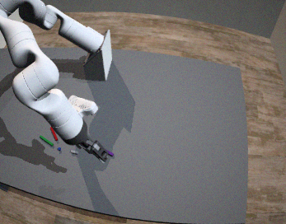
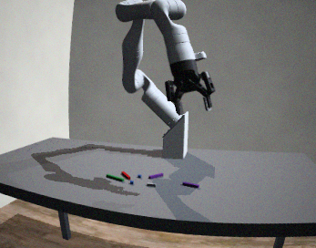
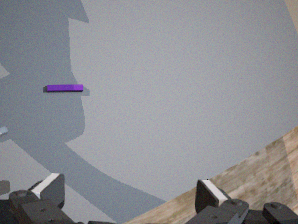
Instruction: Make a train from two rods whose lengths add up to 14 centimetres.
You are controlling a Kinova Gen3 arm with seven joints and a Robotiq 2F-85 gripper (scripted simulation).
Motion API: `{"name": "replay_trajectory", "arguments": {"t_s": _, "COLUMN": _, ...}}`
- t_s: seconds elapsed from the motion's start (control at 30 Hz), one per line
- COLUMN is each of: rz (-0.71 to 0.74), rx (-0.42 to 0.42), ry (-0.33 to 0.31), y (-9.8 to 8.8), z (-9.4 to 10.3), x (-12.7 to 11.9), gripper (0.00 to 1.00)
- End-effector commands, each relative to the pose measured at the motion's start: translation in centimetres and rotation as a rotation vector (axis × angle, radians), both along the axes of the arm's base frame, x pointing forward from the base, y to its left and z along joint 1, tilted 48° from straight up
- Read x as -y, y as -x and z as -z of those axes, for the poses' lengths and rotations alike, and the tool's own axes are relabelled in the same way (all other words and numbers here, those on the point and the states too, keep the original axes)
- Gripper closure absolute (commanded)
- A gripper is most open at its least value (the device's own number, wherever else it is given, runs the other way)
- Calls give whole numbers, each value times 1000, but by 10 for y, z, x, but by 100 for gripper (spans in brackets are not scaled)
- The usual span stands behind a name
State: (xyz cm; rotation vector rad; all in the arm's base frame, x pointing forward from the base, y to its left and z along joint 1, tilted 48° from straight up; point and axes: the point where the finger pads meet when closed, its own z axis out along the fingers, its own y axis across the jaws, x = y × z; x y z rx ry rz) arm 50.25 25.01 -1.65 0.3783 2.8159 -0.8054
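green rod: lying flat near the desk's front-left part, leftmost of the little cluster, well in from the front edge.
red rod: just beside the green one on its right, angled a bit, close to it but I can't tell if they touch.
purple rods: two of them. One sits right of the cluster toward the middle of the desk, the other lies further right and a little nearer the front edge, well apart from the first. The wrist cam catches one purple rod flat on the desk, partly in the arm's shadow.
blue rods: two tiny ones, one between the red rod and the nearer purple, one just in front of the red rod.
grey rod: short, pale, sitting in front of the first purple rod.
gripper: way up in the air above the middle of the desk, fingers spread fully wide, nothing in them. From the top view it hangs over a purple rod.
desk: dark grey top with a curved front edge, arm shadows streaking across the left half.
arm base: grey wedge-shaped mount near the back edge.
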Motion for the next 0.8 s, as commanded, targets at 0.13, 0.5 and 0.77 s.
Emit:
{"name": "replay_trajectory", "arguments": {"t_s": 0.13, "rz": 97, "rx": 47, "ry": 12, "y": 16, "z": 7, "x": 11, "gripper": 0}}
{"name": "replay_trajectory", "arguments": {"t_s": 0.5, "rz": 379, "rx": 207, "ry": 32, "y": 46, "z": 19, "x": 44, "gripper": 0}}
{"name": "replay_trajectory", "arguments": {"t_s": 0.77, "rz": 586, "rx": 347, "ry": 45, "y": 66, "z": 22, "x": 69, "gripper": 0}}
